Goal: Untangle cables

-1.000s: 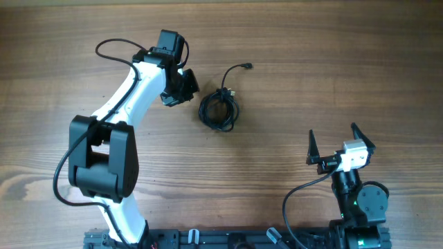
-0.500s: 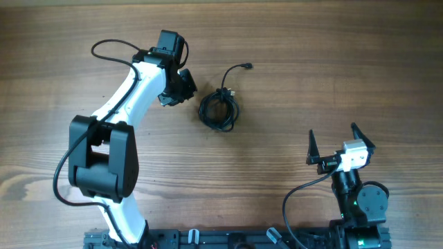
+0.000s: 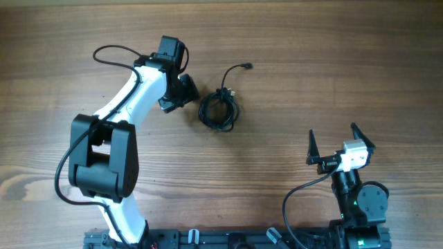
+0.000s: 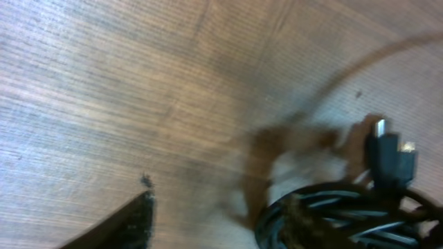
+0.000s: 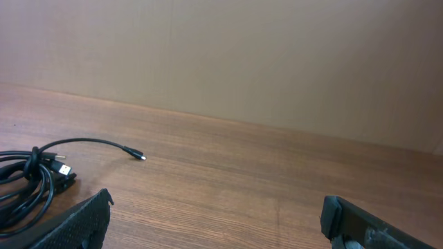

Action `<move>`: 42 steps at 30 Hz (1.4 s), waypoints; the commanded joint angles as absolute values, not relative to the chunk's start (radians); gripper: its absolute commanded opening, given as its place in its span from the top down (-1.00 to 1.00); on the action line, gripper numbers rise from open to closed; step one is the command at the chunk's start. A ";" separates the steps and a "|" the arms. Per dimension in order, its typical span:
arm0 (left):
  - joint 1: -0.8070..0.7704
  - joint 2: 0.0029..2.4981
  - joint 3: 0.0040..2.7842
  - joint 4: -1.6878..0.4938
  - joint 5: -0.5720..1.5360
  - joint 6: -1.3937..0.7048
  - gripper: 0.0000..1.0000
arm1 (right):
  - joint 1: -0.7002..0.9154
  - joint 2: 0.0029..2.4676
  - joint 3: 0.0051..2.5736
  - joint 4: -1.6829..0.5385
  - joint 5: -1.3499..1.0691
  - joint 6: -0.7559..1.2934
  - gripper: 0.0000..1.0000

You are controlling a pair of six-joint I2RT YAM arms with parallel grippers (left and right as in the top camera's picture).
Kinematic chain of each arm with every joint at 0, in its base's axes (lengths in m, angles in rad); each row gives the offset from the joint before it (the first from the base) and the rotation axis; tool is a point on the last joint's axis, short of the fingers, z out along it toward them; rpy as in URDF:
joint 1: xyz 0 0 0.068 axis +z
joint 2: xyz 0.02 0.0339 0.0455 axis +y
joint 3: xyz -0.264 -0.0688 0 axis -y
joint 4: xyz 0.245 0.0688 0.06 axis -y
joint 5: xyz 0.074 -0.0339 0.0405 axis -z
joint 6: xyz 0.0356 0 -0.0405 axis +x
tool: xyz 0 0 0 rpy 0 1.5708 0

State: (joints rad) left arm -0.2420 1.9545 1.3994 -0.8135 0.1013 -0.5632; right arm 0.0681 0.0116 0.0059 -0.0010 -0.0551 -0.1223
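Wooden table (image 3: 346, 55): carries the work.
Left gripper (image 3: 183, 90): just beside the coil and holding nothing; jaws partly open; whether they are moving cannot be determined.
Right gripper (image 3: 336, 144): fingers wide apart, empty, well apart from the coil.
Cables (image 3: 220, 111): one tight coil mid-table, with one plug end (image 3: 247, 66) trailing free.
Untangling is judged barely begun.

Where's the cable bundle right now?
Overhead view: the coiled cables lie toward the far side, near the middle, just right of the left end effector, one loose end trailing away.
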 commanded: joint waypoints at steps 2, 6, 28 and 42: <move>-0.245 1.969 1.393 -0.753 0.088 -0.570 -0.49 | 0.073 0.005 0.005 0.001 -0.052 -0.131 -0.99; -0.245 1.969 1.393 -0.740 0.088 -0.570 -0.20 | 0.073 0.005 0.005 0.001 -0.052 -0.131 -0.99; -0.245 1.969 1.354 -0.759 0.088 -0.570 0.92 | 0.073 0.005 0.005 0.001 -0.052 -0.131 -0.99; -0.311 1.969 1.354 -0.754 0.103 -0.569 0.92 | 0.073 0.005 0.005 0.001 -0.052 -0.131 -0.99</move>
